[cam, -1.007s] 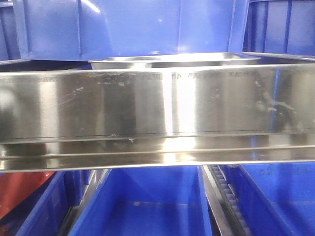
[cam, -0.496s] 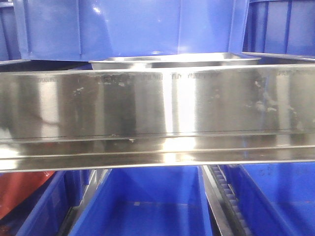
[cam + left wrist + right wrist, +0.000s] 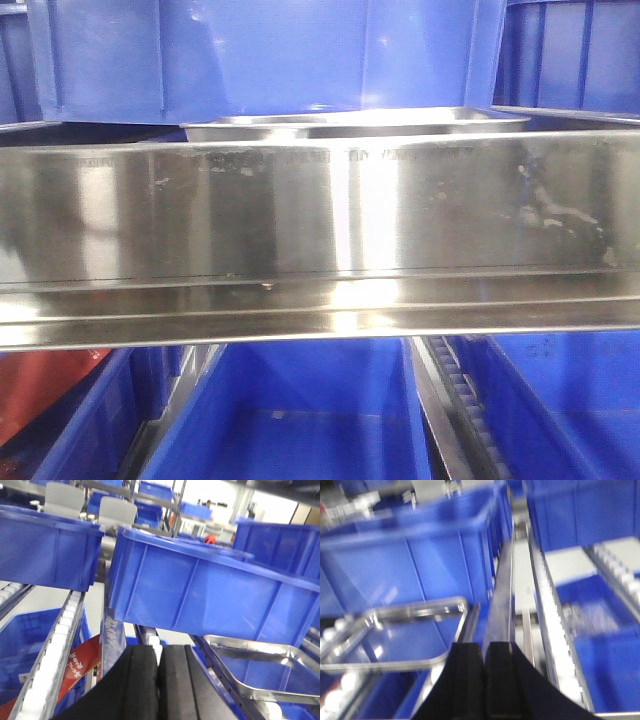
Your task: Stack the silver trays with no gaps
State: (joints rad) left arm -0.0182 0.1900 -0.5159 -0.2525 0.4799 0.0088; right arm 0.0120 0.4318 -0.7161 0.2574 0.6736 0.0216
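One silver tray [image 3: 365, 121] shows in the front view, lying flat behind the shelf rail under a blue bin; only its rim and near wall are visible. The left wrist view has a silver tray [image 3: 250, 645] to the right of my left gripper [image 3: 158, 652], whose black fingers are shut with nothing between them. In the blurred right wrist view a silver tray [image 3: 412, 611] lies to the left of my right gripper [image 3: 484, 647], also shut and empty. Neither gripper touches a tray. Neither gripper shows in the front view.
A broad brushed-steel shelf rail [image 3: 320, 220] fills the middle of the front view. Blue bins [image 3: 260, 50] stand above it, and more blue bins [image 3: 290, 420] below. A red packet [image 3: 80, 665] lies to the left. A roller track [image 3: 555, 635] runs on the right.
Only the reflections on the steel rail have shifted slightly. The tray behind the rail has not moved.
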